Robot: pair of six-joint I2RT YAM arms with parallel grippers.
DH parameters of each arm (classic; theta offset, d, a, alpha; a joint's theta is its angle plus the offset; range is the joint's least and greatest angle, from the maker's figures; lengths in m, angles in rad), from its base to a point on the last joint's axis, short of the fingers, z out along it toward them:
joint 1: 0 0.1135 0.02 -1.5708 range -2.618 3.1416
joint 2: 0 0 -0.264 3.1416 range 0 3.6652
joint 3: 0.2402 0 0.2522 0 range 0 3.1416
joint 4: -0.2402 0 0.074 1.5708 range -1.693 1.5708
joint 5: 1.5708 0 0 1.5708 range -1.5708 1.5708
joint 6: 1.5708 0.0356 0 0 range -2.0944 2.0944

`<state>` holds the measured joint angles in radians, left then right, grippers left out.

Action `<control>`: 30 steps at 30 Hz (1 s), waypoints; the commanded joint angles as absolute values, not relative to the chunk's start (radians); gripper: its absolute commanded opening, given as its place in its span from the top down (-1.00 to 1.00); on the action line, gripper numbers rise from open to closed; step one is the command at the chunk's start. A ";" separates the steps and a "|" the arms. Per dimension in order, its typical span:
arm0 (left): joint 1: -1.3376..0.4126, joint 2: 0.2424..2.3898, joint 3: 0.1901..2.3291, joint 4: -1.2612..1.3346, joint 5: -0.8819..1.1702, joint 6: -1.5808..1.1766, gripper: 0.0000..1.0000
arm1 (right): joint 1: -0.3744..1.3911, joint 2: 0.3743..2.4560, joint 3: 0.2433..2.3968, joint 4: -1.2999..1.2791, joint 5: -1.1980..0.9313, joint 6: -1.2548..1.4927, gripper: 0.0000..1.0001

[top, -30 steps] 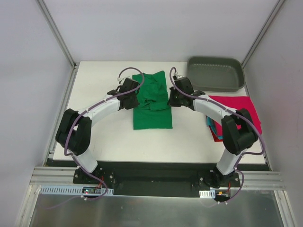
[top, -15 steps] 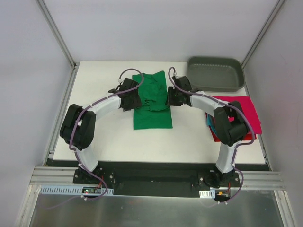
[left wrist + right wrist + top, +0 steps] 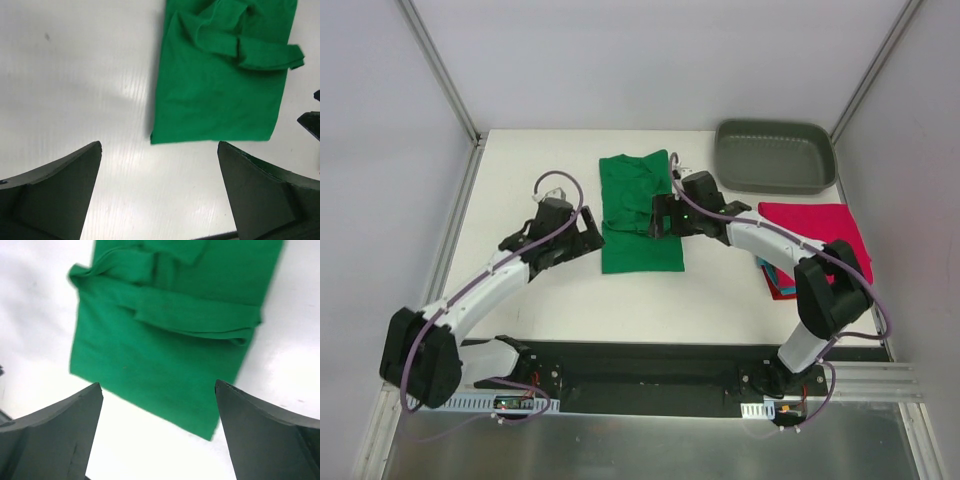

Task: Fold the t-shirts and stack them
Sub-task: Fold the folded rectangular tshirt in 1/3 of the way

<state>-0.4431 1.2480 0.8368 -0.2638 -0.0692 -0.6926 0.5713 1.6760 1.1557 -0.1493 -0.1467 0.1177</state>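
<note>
**Bright green cloth t-shirt (image 3: 638, 225) lying free on the white bench (image 3: 520, 160)**

From the overhead camera I have the shirt in the middle of the bench, folded into a long narrow rectangle that runs away from the arm bases. Its near half is smooth and flat. Its far half is lumpier, with a sleeve band folded across it and some wrinkled cloth around the collar end.

My left gripper (image 3: 588, 236) sits just beside the shirt's left edge, near the lower corner, and I read it as apart from the cloth. Through its wrist camera the left gripper (image 3: 159, 150) is spread wide with only bare bench and the shirt's near corner between the dark fingers (image 3: 55, 195), so it holds nothing.

My right gripper (image 3: 658, 216) hangs over the shirt's right edge, about halfway along its length. Its wrist view shows the right gripper (image 3: 157, 387) spread wide too, looking down on the green cloth (image 3: 170, 345) with nothing pinched.

Off to the right lies a folded crimson-pink cloth t-shirt (image 3: 820, 225), partly hidden by the right arm. A teal edge (image 3: 764, 264) and a red edge (image 3: 780, 292) show from beneath it. A grey plastic tray (image 3: 770, 160) sits in the far right corner, well apart from the green shirt.
</note>
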 commanded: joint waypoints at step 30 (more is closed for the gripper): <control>-0.437 0.831 0.472 -0.327 -0.028 -0.793 -0.98 | 0.586 1.922 1.524 -0.210 -0.070 -0.048 -0.93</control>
<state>-0.4431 0.8036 0.4603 -0.3206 -0.0116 -0.7773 0.5564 2.0666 1.6028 -0.1944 -0.0608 0.0128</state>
